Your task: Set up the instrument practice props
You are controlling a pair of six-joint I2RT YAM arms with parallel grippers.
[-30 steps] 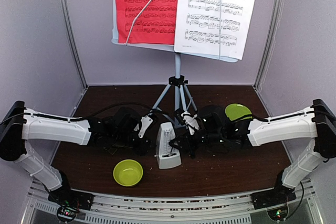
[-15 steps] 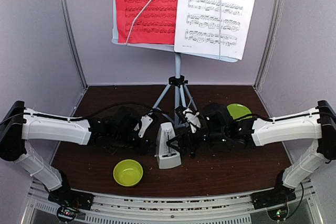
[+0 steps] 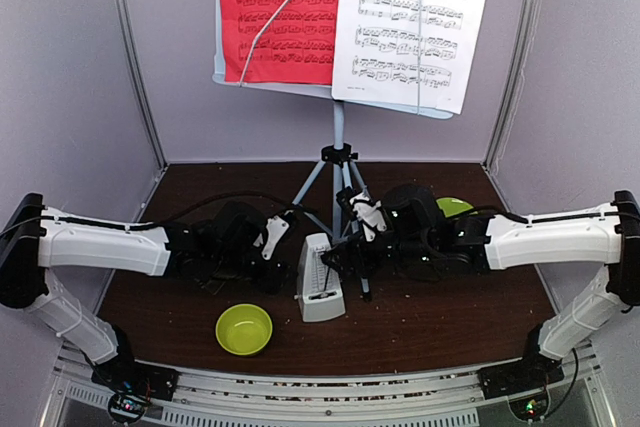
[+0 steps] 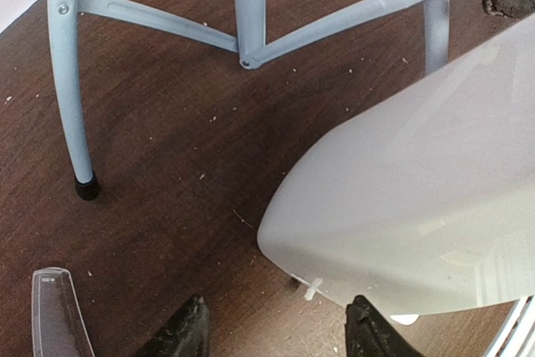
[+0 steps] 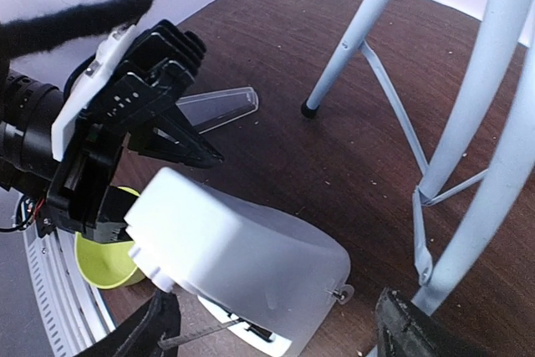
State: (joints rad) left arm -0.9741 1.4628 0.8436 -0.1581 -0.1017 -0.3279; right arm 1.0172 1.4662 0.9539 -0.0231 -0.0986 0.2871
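Note:
The pale music stand (image 3: 338, 137) stands at the back on tripod legs (image 4: 70, 81). It holds a red sheet (image 3: 280, 7) and a white sheet (image 3: 410, 17). The pale-grey metronome (image 3: 320, 290) stands upright on the brown table in front of the tripod. My left gripper (image 3: 276, 237) is open and empty just left of it. In the left wrist view (image 4: 276, 342) the metronome (image 4: 418, 198) fills the right side. My right gripper (image 3: 347, 255) is open at the metronome's right. In the right wrist view (image 5: 280, 332) the metronome (image 5: 242, 261) lies between its spread fingers, untouched.
A lime-green bowl (image 3: 244, 328) sits near the front edge, left of the metronome. A flat green plate (image 3: 455, 206) lies behind my right arm. A small clear plastic piece (image 5: 219, 107) lies on the table by my left gripper. Grey walls close in the back and sides.
My right arm has moved up and slightly right, drawing its gripper away from the metronome and covering more of the green plate. The left arm has barely moved.

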